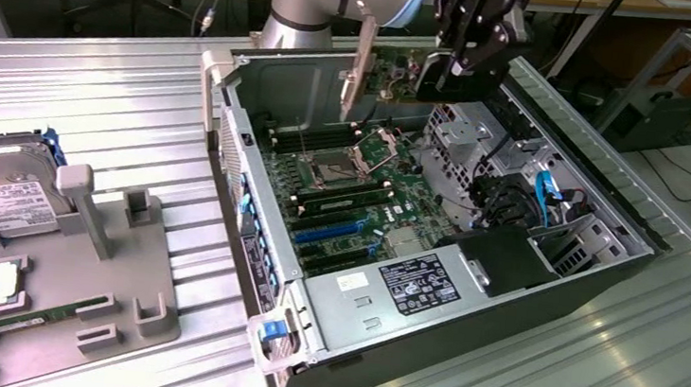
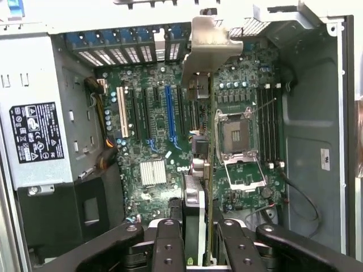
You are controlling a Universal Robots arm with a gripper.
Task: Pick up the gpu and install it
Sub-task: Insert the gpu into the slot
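**Card held over the open case**

The gripper (image 1: pixel 443 81) is clamped on the gpu (image 1: pixel 399 66) and holds it on edge above the far end of the open computer case (image 1: pixel 603 185), over the motherboard (image 1: pixel 345 203). The card's silver bracket (image 1: pixel 359 57) hangs on the exterior view's left. In the wrist view the fingers (image 2: pixel 168 243) pinch the gpu (image 2: pixel 197 192), which lines up between the blue slot (image 2: pixel 170 113) and the CPU socket (image 2: pixel 238 139). The hard drive (image 1: pixel 9 199) rests on the gray fixture (image 1: pixel 71 281), well apart.
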